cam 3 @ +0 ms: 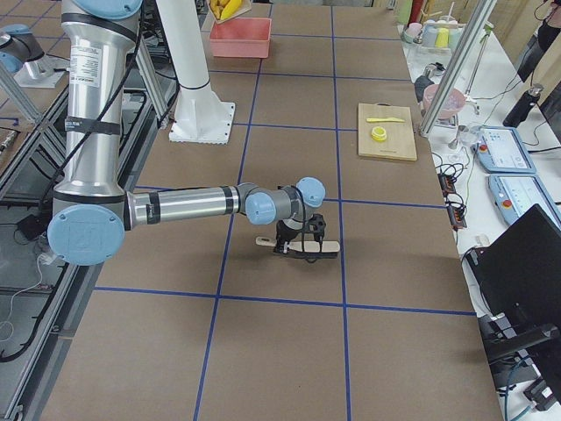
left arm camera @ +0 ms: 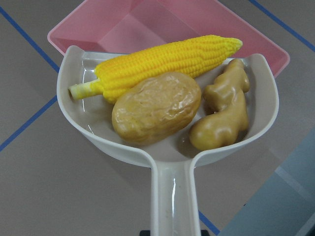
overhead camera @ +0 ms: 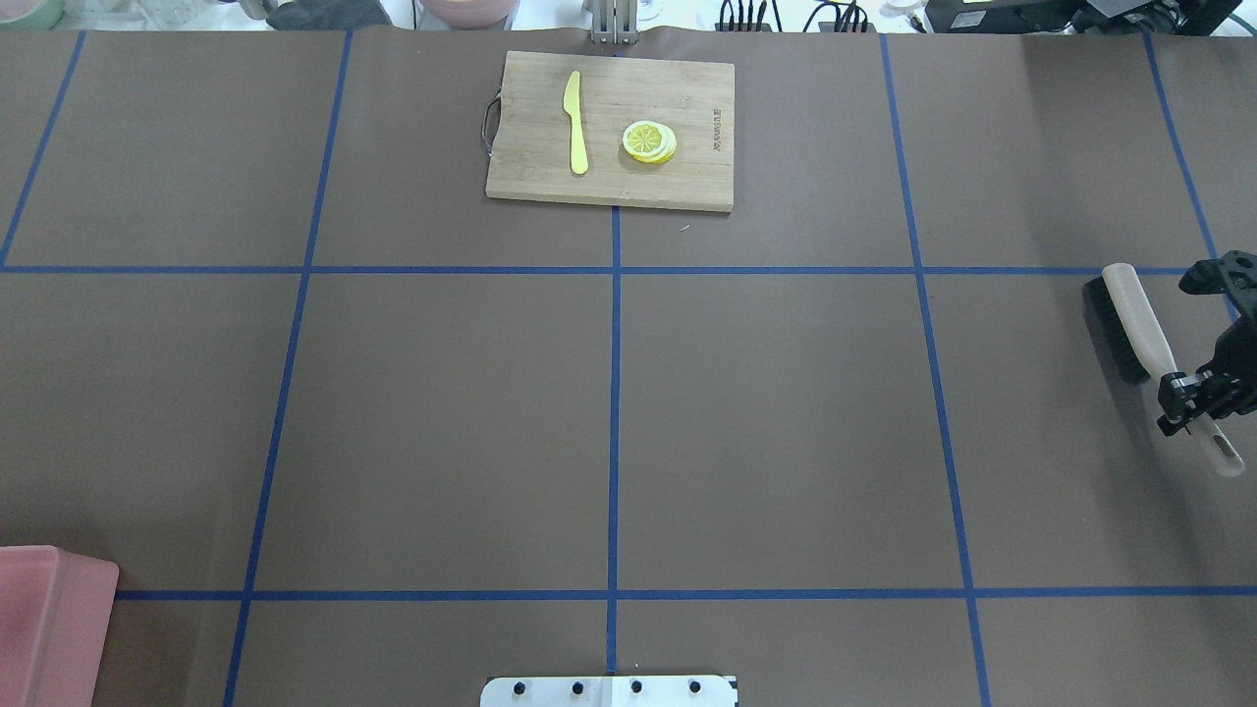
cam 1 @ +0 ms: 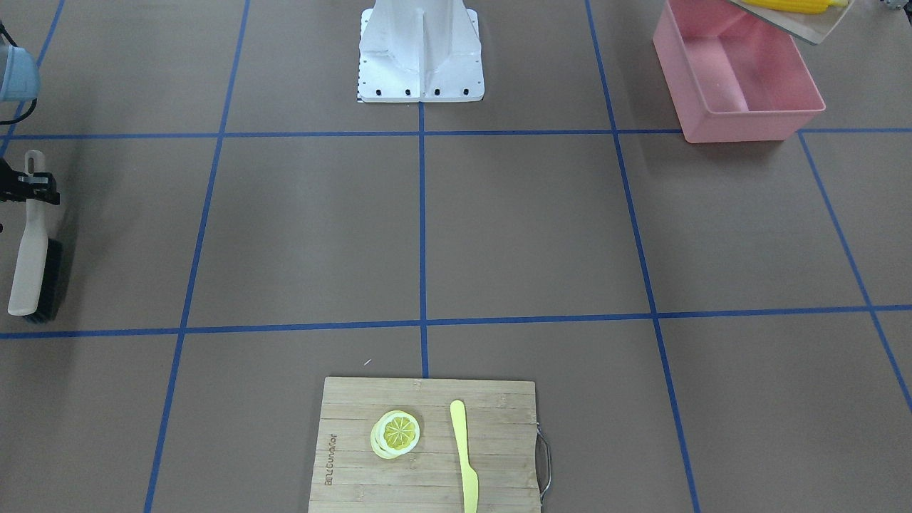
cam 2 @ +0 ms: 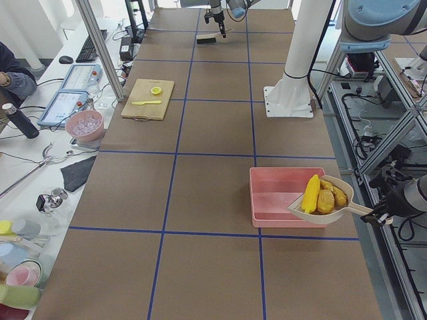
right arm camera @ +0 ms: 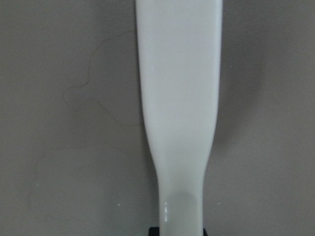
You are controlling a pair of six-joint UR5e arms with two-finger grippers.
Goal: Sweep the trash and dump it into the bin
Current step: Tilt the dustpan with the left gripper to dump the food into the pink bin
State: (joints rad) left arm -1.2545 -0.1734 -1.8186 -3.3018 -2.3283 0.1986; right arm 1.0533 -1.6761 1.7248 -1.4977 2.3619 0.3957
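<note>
The trash lies in a beige dustpan (left arm camera: 172,172): a yellow corn cob (left arm camera: 162,61), a brown potato (left arm camera: 155,105) and a tan ginger root (left arm camera: 221,115). My left gripper (cam 2: 381,215) is shut on the dustpan's handle and holds the pan roughly level over the near corner of the pink bin (cam 2: 267,200). The bin (cam 1: 748,117) shows nothing inside it. Far across the table, my right gripper (overhead camera: 1190,385) is shut on the handle of a beige brush (overhead camera: 1129,319) with black bristles, low over the table.
A wooden cutting board (overhead camera: 609,187) with a lemon slice (overhead camera: 649,141) and a yellow knife (overhead camera: 575,123) lies at the far middle edge. The white robot base (cam 1: 420,50) stands at the near middle. A side bench with bowls, cups and a person's arm (cam 2: 13,80) runs along the operators' side.
</note>
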